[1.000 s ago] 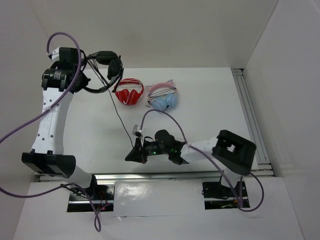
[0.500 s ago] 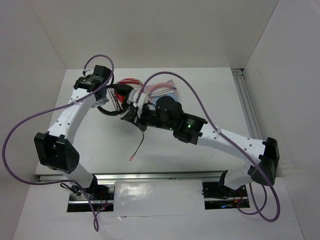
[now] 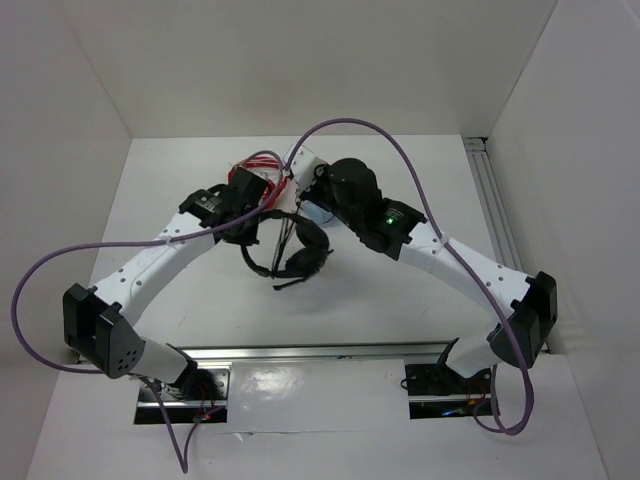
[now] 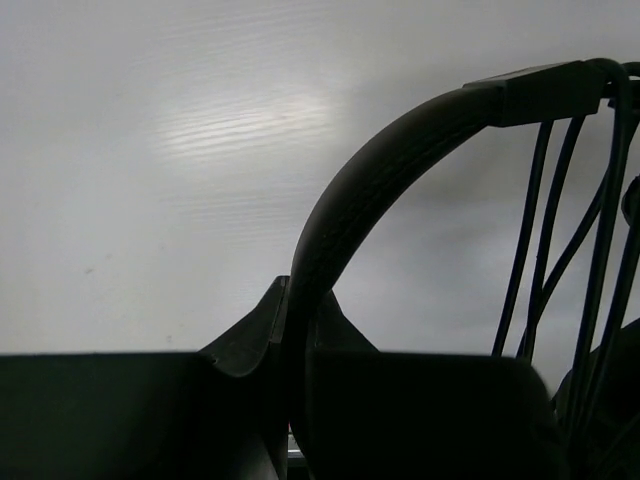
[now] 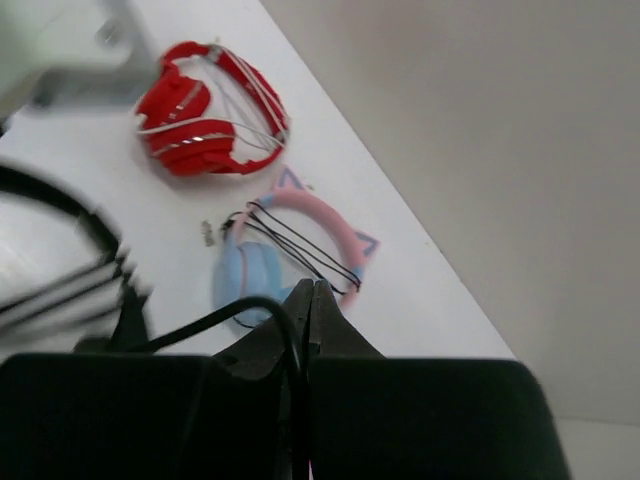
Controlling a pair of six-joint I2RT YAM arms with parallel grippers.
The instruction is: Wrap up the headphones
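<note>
While the wrapping looks well under way, it is not finished. The headphones sit just on the near side of the red-and-white headphones, held between both arms. The left gripper is clamped on the headband. The right gripper, closer to the red pair, is pinched tight on the cable. Several cable strands already cross the band. How much cable is left I cannot tell, as the plugs are out of sight. The headband is a padded arc with a leathery grain, and the cable is thin, smooth and round. The red pair looks glossy. The cat-ear headphones just beside it are pastel plastic, banded by a dark cord.
</note>
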